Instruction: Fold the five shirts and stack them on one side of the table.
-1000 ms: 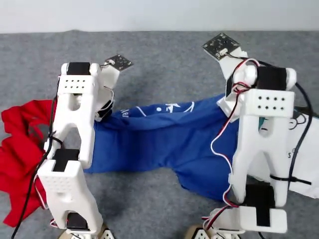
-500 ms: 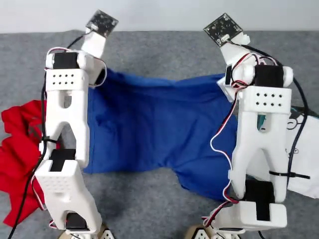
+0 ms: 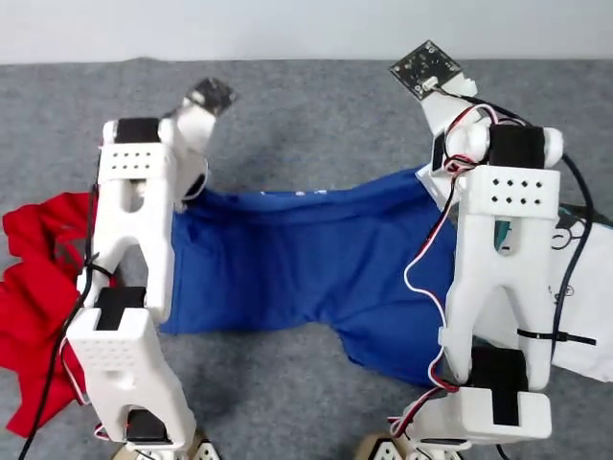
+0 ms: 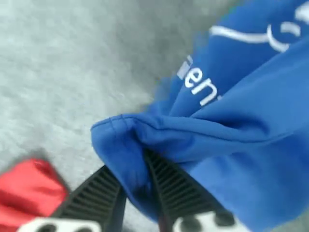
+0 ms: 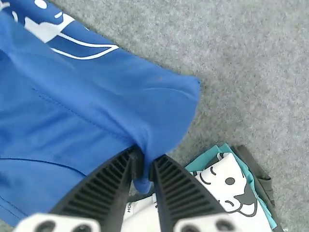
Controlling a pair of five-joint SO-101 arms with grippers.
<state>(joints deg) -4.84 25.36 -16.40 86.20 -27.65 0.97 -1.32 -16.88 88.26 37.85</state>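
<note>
Stretching from side to side across the grey table [image 3: 316,105], the blue shirt [image 3: 306,259] is lying with its long axis running between the two arms, while a red shirt [image 3: 38,278] is sitting crumpled just beside its left end. The left gripper [image 4: 129,166] is pinching the blue shirt's far left corner, its jaws pressing tight on a bunched fold of cloth, with white print showing under the raised edge. At the other end, the right gripper [image 5: 143,159] is clamping the far right corner in the same way, its jaws nearly meeting with only fabric between them. It is working close by a white printed shirt [image 5: 227,188] lying at the table's right side. Both grips are sitting on the far edge, so the rest of the garment is spreading from the jaws back toward the arms' bases. Judging from this, the fold is depending on carrying that held edge evenly toward the near hem, each arm being nearest its own corner.
</note>
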